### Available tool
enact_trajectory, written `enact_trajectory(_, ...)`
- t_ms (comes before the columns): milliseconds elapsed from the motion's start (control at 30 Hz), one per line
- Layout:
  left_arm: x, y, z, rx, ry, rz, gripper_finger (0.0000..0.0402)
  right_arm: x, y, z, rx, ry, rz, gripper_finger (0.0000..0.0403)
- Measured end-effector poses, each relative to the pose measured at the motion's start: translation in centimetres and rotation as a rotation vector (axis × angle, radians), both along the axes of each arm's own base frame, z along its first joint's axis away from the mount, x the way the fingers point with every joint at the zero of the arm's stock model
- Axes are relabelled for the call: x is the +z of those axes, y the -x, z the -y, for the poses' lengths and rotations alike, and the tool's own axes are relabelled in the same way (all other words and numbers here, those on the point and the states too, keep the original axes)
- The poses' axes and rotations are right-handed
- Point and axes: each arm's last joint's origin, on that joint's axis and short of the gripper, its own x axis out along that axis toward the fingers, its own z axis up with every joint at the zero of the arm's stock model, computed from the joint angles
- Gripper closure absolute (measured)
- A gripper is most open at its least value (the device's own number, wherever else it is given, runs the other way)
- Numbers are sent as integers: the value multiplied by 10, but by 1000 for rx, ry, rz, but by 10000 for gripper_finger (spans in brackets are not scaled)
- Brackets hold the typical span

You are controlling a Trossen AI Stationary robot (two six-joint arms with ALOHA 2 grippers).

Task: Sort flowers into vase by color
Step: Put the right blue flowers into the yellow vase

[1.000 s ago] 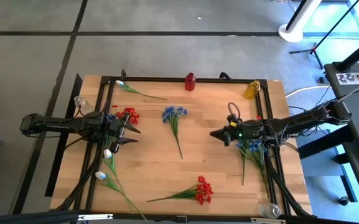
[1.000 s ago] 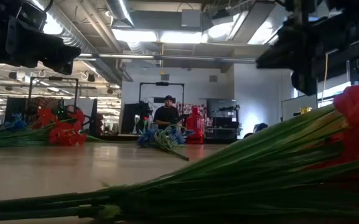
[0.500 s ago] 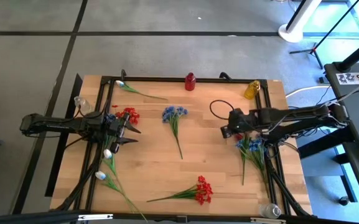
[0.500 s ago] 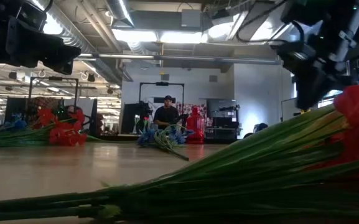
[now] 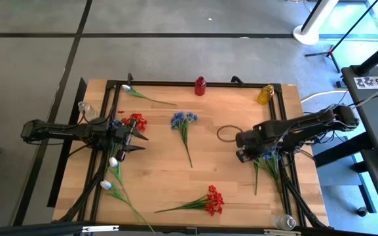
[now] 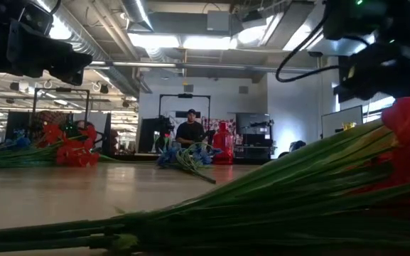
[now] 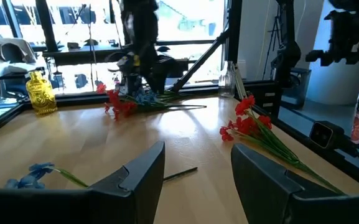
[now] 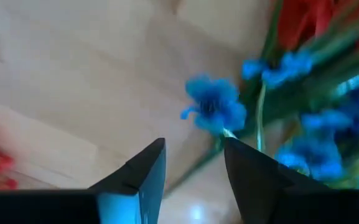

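My right gripper (image 5: 242,155) is open and tipped down over the table's right side, beside a bunch of blue flowers (image 5: 267,160). The right wrist view (image 8: 195,146) shows a blue blossom (image 8: 213,106) just past the fingertips, with nothing between them. My left gripper (image 5: 139,141) waits open and empty at the table's left (image 7: 195,177). Other flowers lie flat on the table: a red spray (image 5: 133,121), a blue spray (image 5: 184,124), a red spray (image 5: 205,200) near the front, and white sprays (image 5: 139,94) (image 5: 113,172).
A red vase (image 5: 200,86) and a yellow vase (image 5: 264,95) stand at the far edge. Clear vases stand at the left (image 5: 87,110) and at the front right corner (image 5: 284,223). A cable loop (image 5: 226,133) hangs by the right arm. A black frame (image 5: 175,83) borders the table.
My right gripper has swung from pointing level toward the table's left edge to tipping downward, and has gone toward the near edge and down over the blue bunch at the right. Its cable loop has swung along with it. The flowers have stayed where they lay.
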Motion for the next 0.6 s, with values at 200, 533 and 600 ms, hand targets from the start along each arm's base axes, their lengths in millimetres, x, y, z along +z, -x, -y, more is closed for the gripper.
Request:
enact_trajectory(200, 0, 0, 0, 0, 0, 0, 221, 12, 1, -30, 22, -53, -99, 235)
enact_trajectory(533, 0, 0, 0, 0, 0, -1, 221, 13, 29, -65, 25, -58, -286, 184)
enact_trajectory(600, 0, 0, 0, 0, 0, -1, 221, 3, 37, -65, 29, -50, -336, 173)
